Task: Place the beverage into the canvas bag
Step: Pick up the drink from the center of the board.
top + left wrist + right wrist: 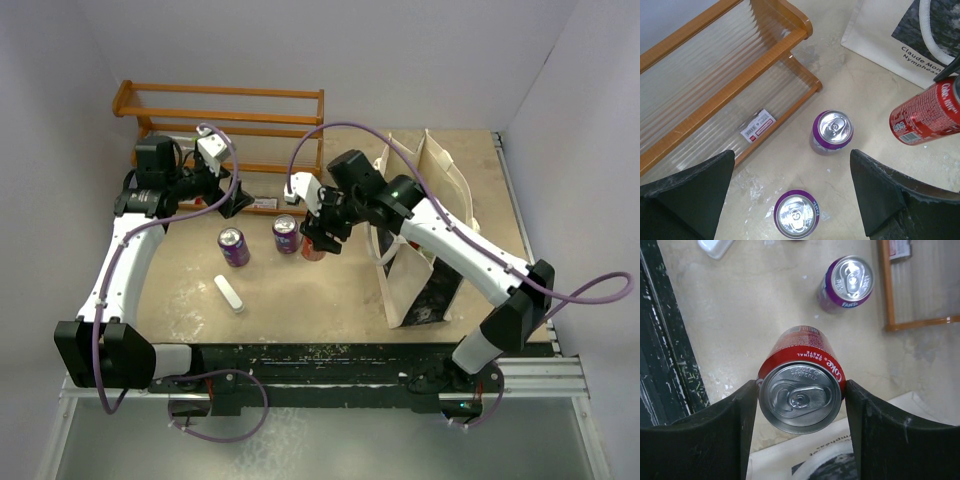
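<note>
Canvas bag: upright, mouth up, at right.
Red can: beside bag, pinched across its sides by right gripper; probably light, stiff, slick, dents easily, so a mid-body hold suits.
Left gripper: jaws spread, empty, over purple cans.

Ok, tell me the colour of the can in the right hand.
The Coke can is red with a silver top, clearest in the right wrist view.

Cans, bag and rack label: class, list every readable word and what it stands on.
"Coke", "ORIGINAL TASTE": rim of the red can.
"DISPOSE OF PROPERLY": its lid.
"FANT", cut off: purple can.
"Claude Mon", "Nympheas": canvas bag.
White label on the wooden rack: too small to read.
</note>
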